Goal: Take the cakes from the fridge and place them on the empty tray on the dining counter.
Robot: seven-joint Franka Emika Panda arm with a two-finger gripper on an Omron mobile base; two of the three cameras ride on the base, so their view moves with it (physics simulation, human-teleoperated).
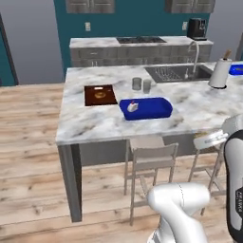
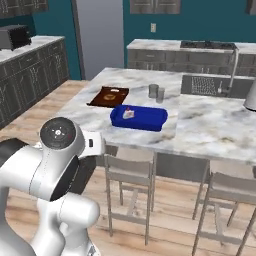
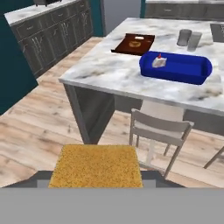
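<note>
The tan-brown square cake sits between my gripper's dark fingertips, which are shut on it, high over the wooden floor in front of the dining counter. From the left base camera the gripper hangs by the counter's near edge, apart from it. On that counter stands the blue tray. Inside it, at its left end, lies the white wedge cake with a red top. The fridge is out of view.
A dark brown board with a round gold emblem lies left of the tray, and two glasses stand behind it. Stools line the counter's near side. A sink and a paper towel roll are at the right.
</note>
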